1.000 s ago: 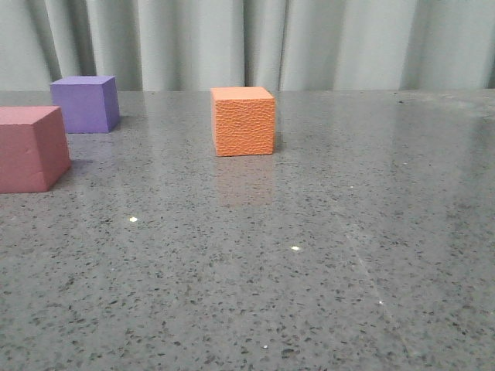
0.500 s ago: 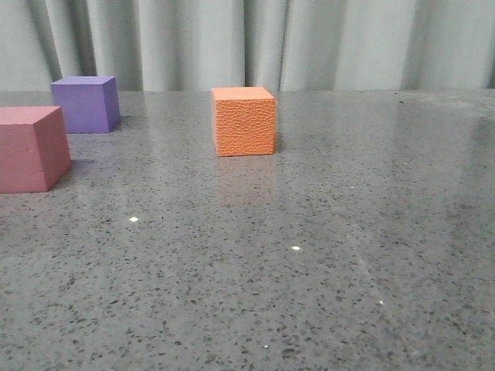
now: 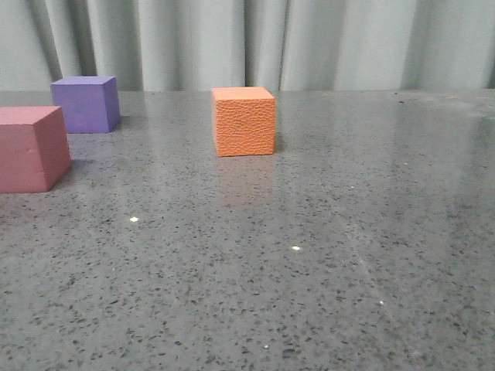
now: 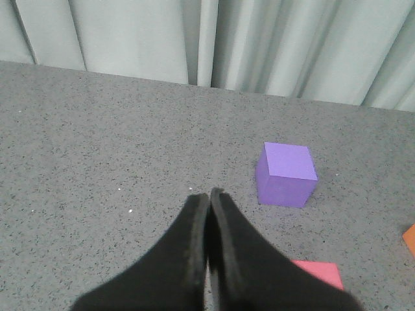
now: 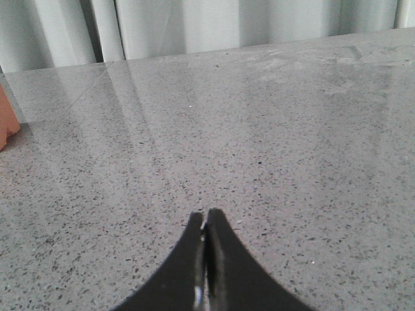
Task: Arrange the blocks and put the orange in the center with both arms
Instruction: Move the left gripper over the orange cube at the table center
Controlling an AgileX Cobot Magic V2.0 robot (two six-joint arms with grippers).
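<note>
- Plainly, the orange cube (image 3: 244,120) stands upright on the grey speckled counter (image 3: 309,255), near the middle of the front view and toward the far edge, with a faint reflection below it.
- The purple cube (image 3: 86,103) sits far left, close to the pale curtain (image 3: 247,42) behind the counter.
- The pink cube (image 3: 31,148) lies at the left edge, nearer the camera than the purple one and partly cut off; the two are apart, not touching.
- All three cubes rest separately on the counter, the orange one well apart from the other two.
- Neither arm shows in the front view.
- The left gripper (image 4: 209,197) is closed, its tips pressed together with nothing between them; it hangs above bare counter, with the purple cube nearby and a corner of the pink cube just past its fingers.
- The right gripper (image 5: 205,217) is likewise closed and empty, above open counter; only a sliver of the orange cube (image 5: 6,123) shows at the edge of its view.
</note>
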